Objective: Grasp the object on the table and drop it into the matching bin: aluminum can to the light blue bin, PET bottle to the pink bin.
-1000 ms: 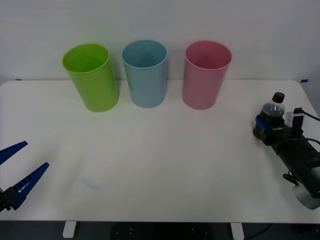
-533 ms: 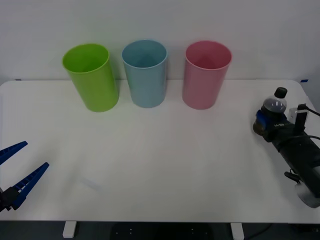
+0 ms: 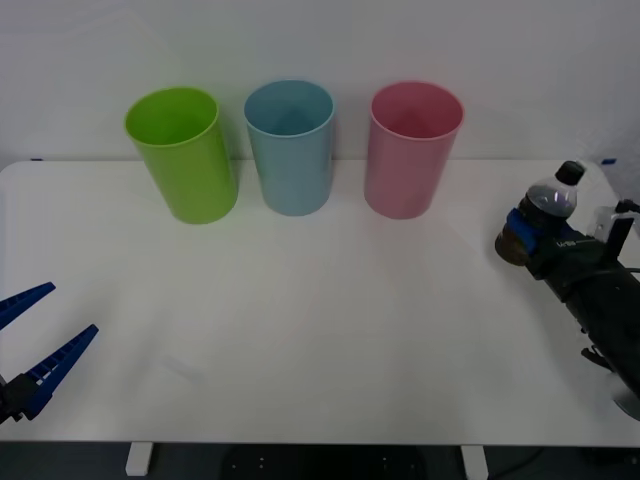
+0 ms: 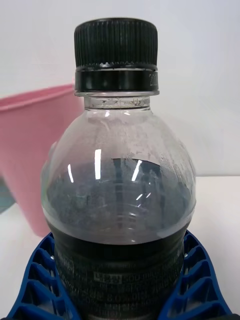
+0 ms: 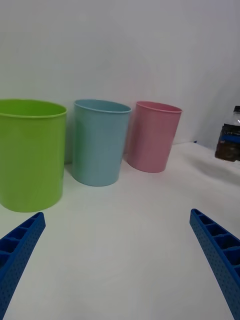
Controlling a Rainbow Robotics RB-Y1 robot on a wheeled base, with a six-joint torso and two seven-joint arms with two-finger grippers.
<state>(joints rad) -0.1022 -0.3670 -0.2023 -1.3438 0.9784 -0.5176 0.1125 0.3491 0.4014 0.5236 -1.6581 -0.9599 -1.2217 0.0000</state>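
The PET bottle (image 3: 550, 203), small, dark-bodied with a black cap, hangs tilted just above the right end of the white table (image 3: 320, 310). My right gripper (image 3: 527, 233) is shut on its lower body. In the right wrist view the blue fingers (image 4: 35, 282) clasp the bottle (image 4: 120, 185) on both sides, with the pink bin (image 4: 27, 150) behind it. The pink bin (image 3: 412, 148) stands at the back, left of the bottle, and the light blue bin (image 3: 290, 145) is beside it. My left gripper (image 3: 30, 345) waits open at the front left corner.
A lime green bin (image 3: 182, 153) stands at the left of the row. In the left wrist view the green bin (image 5: 27, 155), the light blue bin (image 5: 99, 142) and the pink bin (image 5: 152, 135) line up, with the bottle (image 5: 229, 142) far off.
My right gripper has risen with the bottle, lifting it off the table and tipping its cap to the right. The left arm has not moved.
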